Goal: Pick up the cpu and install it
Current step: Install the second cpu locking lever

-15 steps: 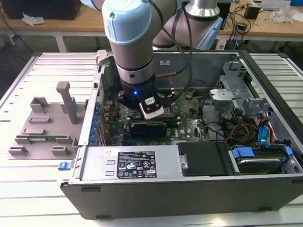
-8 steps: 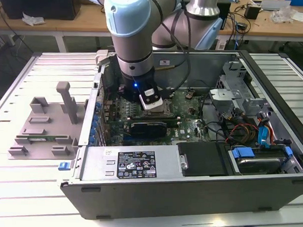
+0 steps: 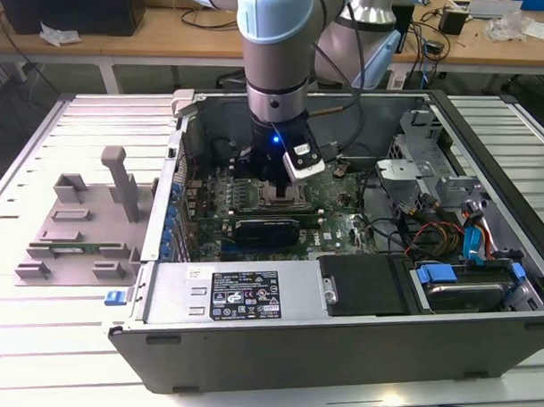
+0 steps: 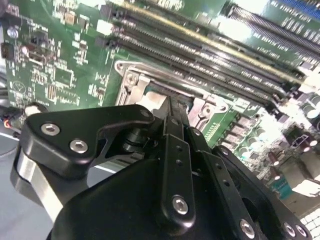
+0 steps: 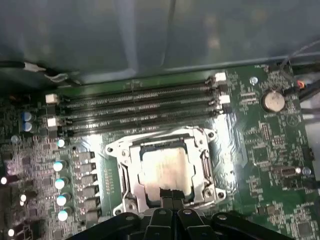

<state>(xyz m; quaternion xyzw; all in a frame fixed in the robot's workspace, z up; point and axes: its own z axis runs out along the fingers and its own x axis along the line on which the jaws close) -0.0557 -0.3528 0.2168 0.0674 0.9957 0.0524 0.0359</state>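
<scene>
- cpu [image 5: 166, 171] lies flat, metal top upward, inside the square socket frame [image 5: 120, 175] on the motherboard; being square it has no long axis, and its edges run parallel to the frame's sides and to the memory slots [image 5: 140, 107] just beyond it
- in the first wrist view its top is a pale, dull silver-grey plate with a soft glare, ringed by the brighter metal frame with screws at the corners
- gripper [image 5: 169, 196] is right above the near edge of the chip; in both wrist views its two black fingers [image 4: 176, 131] are pressed together with no gap and nothing between them, their tips at the chip's edge, though whether they touch it cannot be told
- motherboard [image 5: 272, 145] is green, dense with small parts; a round coin cell [image 5: 273, 101] sits to one side of the slots, and a row of blue-topped capacitors [image 5: 60, 182] on the other side of the socket
- in the exterior view the arm [image 3: 275, 70] reaches straight down into the open computer case [image 3: 339, 340], a blue light glowing at its wrist
- case lies on its side on a white slatted table [image 3: 35, 338], with a silver-grey power supply along the near wall and coloured cables and drive bays towards the exterior view's right
- grey plastic tray [image 3: 84, 224] with upright posts rests on the table at the exterior view's left, beside the case
- behind stands a wooden bench [image 3: 153, 25] with cables and small items
</scene>
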